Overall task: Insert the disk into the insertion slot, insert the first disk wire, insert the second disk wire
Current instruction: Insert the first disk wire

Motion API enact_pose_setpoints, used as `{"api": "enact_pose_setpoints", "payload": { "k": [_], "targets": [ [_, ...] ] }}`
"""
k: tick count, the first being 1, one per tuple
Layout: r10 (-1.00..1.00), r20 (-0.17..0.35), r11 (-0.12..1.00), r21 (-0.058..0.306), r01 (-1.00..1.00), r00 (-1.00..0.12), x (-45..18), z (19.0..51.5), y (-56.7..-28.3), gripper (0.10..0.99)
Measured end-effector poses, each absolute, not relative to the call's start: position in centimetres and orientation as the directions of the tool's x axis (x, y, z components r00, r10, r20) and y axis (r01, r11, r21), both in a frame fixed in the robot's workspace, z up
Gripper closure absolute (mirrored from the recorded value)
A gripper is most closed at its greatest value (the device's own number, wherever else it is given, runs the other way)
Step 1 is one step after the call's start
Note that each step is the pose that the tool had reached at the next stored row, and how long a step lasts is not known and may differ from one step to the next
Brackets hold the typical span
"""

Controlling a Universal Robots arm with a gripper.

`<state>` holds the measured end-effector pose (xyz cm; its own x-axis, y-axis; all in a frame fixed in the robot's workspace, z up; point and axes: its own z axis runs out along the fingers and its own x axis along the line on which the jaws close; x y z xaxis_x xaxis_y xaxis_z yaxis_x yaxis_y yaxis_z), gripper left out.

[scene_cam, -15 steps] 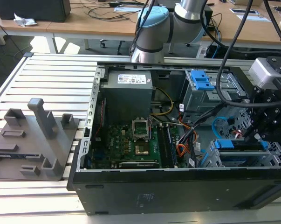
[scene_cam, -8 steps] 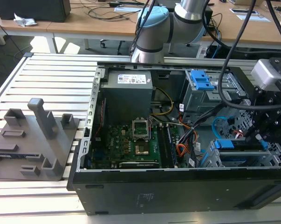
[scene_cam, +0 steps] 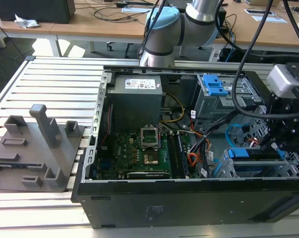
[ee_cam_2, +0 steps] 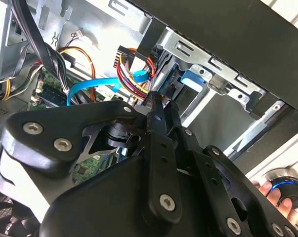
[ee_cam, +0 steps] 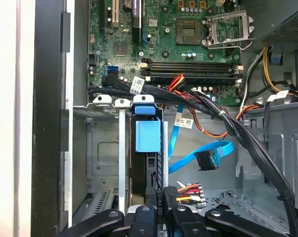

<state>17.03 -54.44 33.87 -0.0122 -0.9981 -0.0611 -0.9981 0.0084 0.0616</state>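
Note:
The disk (ee_cam: 148,136), in its bright blue carrier, sits on edge inside the insertion slot (ee_cam: 102,148), a grey sheet-metal cage at the case's front corner (scene_cam: 268,168). My gripper (ee_cam: 161,215) is at the disk's rear edge, shut on a black plug (ee_cam: 160,205) with red, yellow and black wires (ee_cam: 188,189). In the second wrist view the gripper (ee_cam_2: 161,106) points at the blue carrier (ee_cam_2: 193,76). A blue flat cable (ee_cam: 198,158) with a black plug hangs loose beside the cage. In the exterior view the gripper (scene_cam: 274,144) is low over the disk (scene_cam: 251,153).
The motherboard (scene_cam: 139,148) and grey power supply (scene_cam: 137,94) fill the case's middle. Black cable bundles (ee_cam: 223,118) cross above the cage. A larger bay with a blue latch (scene_cam: 213,87) stands behind. A grey fixture (scene_cam: 35,148) lies outside. A hand (ee_cam_2: 275,192) shows at the case's edge.

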Motion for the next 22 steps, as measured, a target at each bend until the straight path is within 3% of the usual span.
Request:
{"api": "enact_pose_setpoints", "payload": {
  "k": [16, 17, 22],
  "targets": [
    [-0.997, -0.073, 0.008, 0.063, -0.998, -0.012, 17.2, 33.2, -54.8, 0.894],
    [-0.997, -0.072, 0.008, 0.063, -0.998, -0.012, 17.2, 33.4, -54.8, 0.831],
    [-0.997, -0.072, 0.008, 0.063, -0.998, -0.012, 17.2, 35.7, -54.8, 0.847]
  ]
}}
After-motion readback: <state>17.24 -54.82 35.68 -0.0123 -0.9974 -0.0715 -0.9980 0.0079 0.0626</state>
